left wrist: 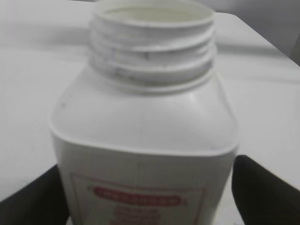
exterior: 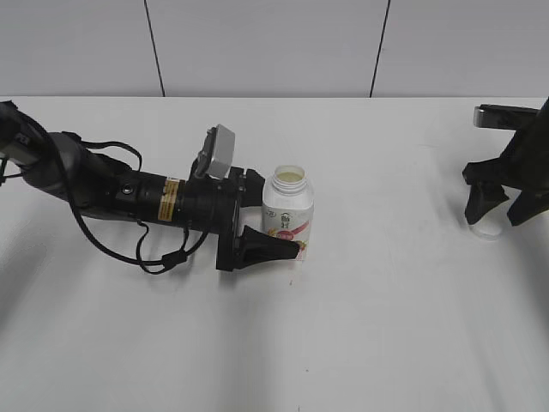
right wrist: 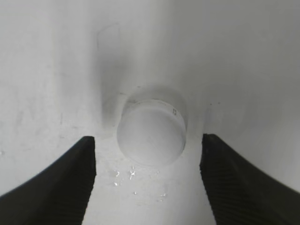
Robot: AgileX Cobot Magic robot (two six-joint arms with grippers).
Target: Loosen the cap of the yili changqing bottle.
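Where droplets glisten, white table [right wrist: 47,70], grey panelled wall [exterior: 257,43]

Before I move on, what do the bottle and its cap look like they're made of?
The yili changqing bottle looks like white opaque plastic with a soft matte sheen: moulded screw threads on its open neck, rounded shoulders, a printed pink label. The cap, lying on the table, looks like the same white plastic, smooth and flat-topped, probably rigid.
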